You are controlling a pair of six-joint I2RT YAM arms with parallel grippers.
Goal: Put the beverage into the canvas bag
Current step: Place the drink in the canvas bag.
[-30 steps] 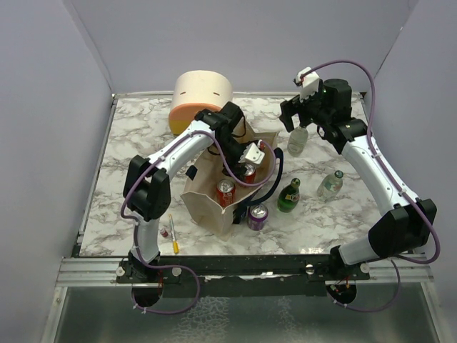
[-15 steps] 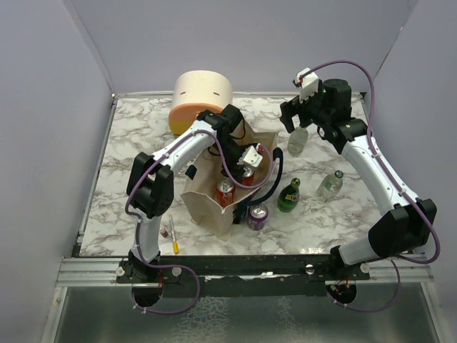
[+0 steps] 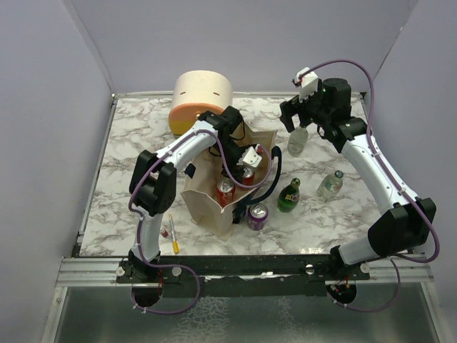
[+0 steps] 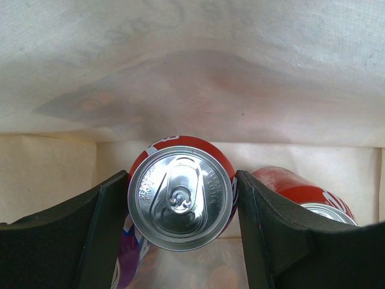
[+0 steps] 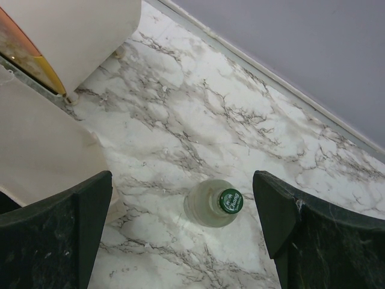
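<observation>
- The left jaws are clamped on a red can (image 4: 180, 201). One dark finger (image 4: 99, 232) presses its left side and the other presses its right, with the silver top facing the wrist camera.
- That red can (image 3: 246, 174) sits upright inside the mouth of the canvas bag (image 3: 207, 207). In the left wrist view, the beige inner wall (image 4: 192, 72) rises behind it.
- A second red can (image 4: 313, 198) stands in the bag just beside the held one, nearer the bag's front corner (image 3: 225, 191).
- The right jaws are wide apart and grip nothing. In the right wrist view, a clear bottle with a green cap (image 5: 214, 203) shows in the gap, lower down and upright on the counter (image 5: 180, 120).
- That bottle (image 3: 298, 141) stands right of the bag and apart from it.
- A purple can (image 3: 257, 216) stands just beside the bag's near right corner.
- A green bottle (image 3: 288, 196) is near the bag's right side, and another clear bottle (image 3: 330, 184) is farther right.
- The cream-and-orange box (image 3: 200, 100) sits behind the bag.
- A yellow pen (image 3: 173, 234) lies near the bag's left front.
</observation>
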